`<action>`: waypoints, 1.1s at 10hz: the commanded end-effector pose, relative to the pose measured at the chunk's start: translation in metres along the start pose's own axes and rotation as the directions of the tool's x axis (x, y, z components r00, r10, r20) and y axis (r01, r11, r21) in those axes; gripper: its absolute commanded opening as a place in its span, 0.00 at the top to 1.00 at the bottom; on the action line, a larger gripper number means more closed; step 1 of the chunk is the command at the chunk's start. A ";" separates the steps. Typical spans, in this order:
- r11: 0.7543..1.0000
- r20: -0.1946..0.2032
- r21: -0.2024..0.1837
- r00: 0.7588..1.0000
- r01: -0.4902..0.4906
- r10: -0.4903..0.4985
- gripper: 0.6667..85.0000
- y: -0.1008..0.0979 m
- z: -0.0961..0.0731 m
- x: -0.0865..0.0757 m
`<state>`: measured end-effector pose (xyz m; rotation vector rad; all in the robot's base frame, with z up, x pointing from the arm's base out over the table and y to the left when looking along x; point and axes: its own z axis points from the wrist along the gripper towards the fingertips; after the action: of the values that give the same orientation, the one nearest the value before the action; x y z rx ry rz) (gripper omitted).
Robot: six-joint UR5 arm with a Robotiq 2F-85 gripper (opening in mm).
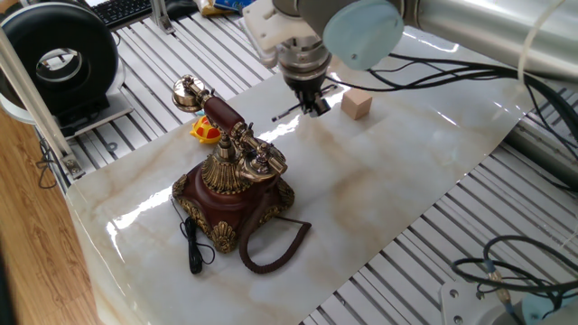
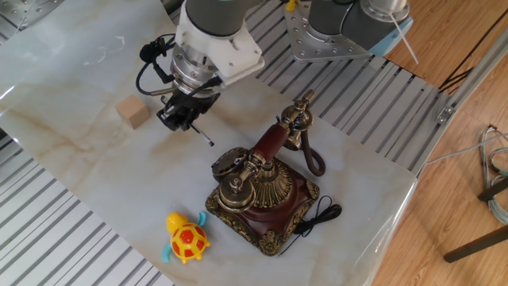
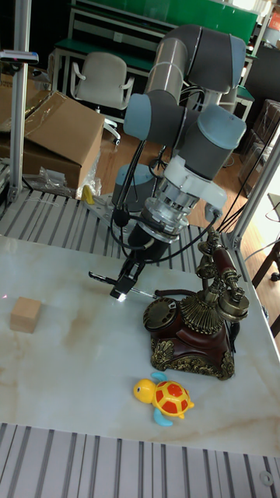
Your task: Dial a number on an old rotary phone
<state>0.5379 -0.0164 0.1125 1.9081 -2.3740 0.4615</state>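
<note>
The old rotary phone (image 1: 237, 181) (image 2: 260, 193) (image 3: 196, 327) stands on the marble sheet, its red-and-brass handset (image 2: 270, 143) resting in the cradle and its coiled brown cord (image 1: 271, 244) lying in front. Its dial (image 3: 159, 313) (image 2: 228, 164) faces my gripper. My gripper (image 1: 314, 106) (image 2: 178, 117) (image 3: 124, 285) hovers a short way off the dial side of the phone, shut on a thin silver stylus (image 2: 202, 136) (image 3: 101, 277) (image 1: 287, 114). The stylus tip points towards the phone but stays clear of the dial.
A small wooden block (image 1: 358, 105) (image 2: 132, 112) (image 3: 25, 313) lies beyond the gripper. A yellow and orange turtle toy (image 2: 186, 237) (image 3: 167, 397) (image 1: 206, 132) sits beside the phone base. A black lead (image 1: 192, 248) trails off the base. Ribbed metal table (image 2: 48, 230) surrounds the sheet.
</note>
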 end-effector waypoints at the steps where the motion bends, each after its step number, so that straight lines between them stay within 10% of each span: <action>1: 0.998 -0.015 0.008 0.998 -0.058 0.058 0.99 0.003 0.001 -0.018; 11: 1.000 0.041 -0.019 0.999 -0.003 0.004 0.99 -0.006 -0.005 -0.017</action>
<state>0.5463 -0.0071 0.1168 1.9186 -2.3705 0.4448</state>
